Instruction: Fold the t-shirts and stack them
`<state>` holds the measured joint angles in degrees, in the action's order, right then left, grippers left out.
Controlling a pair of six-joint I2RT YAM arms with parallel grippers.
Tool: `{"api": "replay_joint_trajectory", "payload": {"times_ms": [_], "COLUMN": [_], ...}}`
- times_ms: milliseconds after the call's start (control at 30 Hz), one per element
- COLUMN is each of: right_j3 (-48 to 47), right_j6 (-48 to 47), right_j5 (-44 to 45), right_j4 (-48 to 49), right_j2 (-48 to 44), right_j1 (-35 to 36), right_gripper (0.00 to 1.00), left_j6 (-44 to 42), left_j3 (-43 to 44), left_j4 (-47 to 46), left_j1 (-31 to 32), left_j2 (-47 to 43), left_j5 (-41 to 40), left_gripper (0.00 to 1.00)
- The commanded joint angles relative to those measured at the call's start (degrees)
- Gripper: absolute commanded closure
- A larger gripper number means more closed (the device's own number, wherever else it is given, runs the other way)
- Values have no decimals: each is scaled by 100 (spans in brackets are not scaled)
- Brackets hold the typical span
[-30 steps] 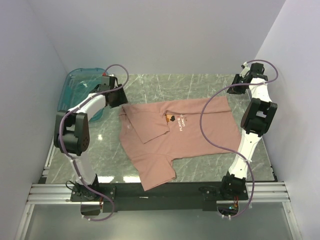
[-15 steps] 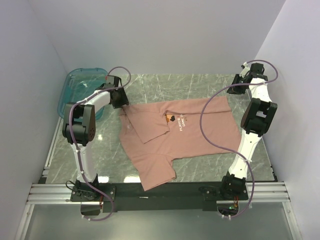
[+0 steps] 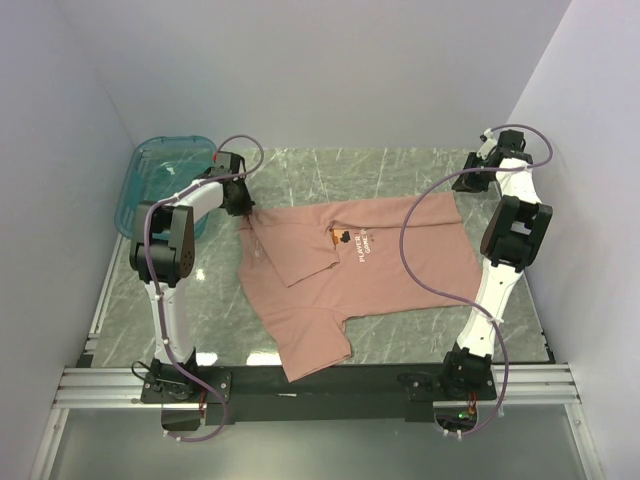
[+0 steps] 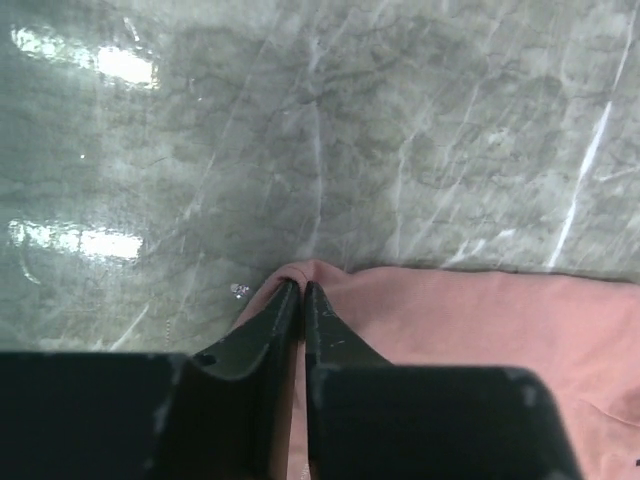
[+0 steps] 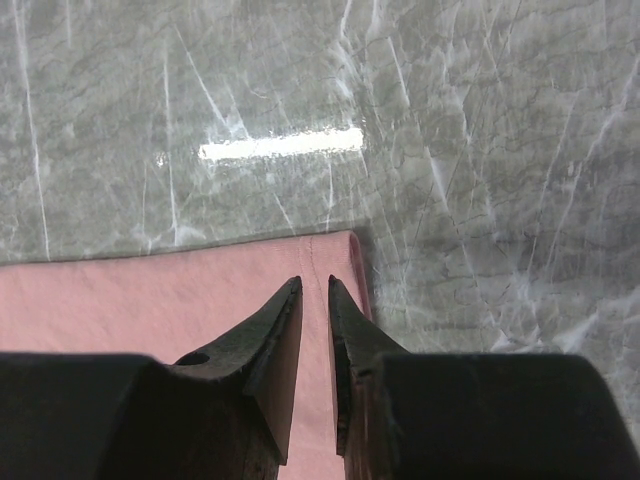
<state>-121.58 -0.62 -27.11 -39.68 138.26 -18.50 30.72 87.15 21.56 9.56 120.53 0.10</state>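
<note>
The dusty-pink t-shirt (image 3: 370, 270) lies spread on the marble table, with its chest print facing up and one sleeve pointing at the near edge. My left gripper (image 3: 243, 210) is at the shirt's far left corner. In the left wrist view its jaws (image 4: 301, 284) are pressed together on a small ridge of the pink cloth (image 4: 470, 320). My right gripper (image 3: 462, 185) is at the far right corner. Its jaws (image 5: 314, 280) stand a narrow slit apart, hovering over the hem of the t-shirt (image 5: 150, 300) beside the corner.
A translucent teal bin (image 3: 160, 165) stands at the far left corner, just behind the left arm. White walls close in the table on the left, back and right. A black rail (image 3: 320, 385) runs along the near edge by the arm bases.
My left gripper came down onto the shirt's far left corner and closed on the cloth. The right arm and the shirt have not moved.
</note>
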Motion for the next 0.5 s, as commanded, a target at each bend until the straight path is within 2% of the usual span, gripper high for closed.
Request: {"api": "replay_joint_trajectory", "payload": {"times_ms": [0,200,467], "right_j3": [-129,-173,-190], "right_j6": [36,53,273], "right_j5": [57,145,110], "right_j4": [119,127,66], "right_j2": [-18,26,96], "right_j1": [31,31,4], "right_gripper": [76,76,77], "left_j6": [-75,-171,-259], "left_j3": [258,600,856], "left_j4": [-82,50,103], "left_j1": [-25,-95,-183], "left_j2": [-12,85,295], "left_j5": [-273,-335,-133], "left_gripper": [91,95,96]}}
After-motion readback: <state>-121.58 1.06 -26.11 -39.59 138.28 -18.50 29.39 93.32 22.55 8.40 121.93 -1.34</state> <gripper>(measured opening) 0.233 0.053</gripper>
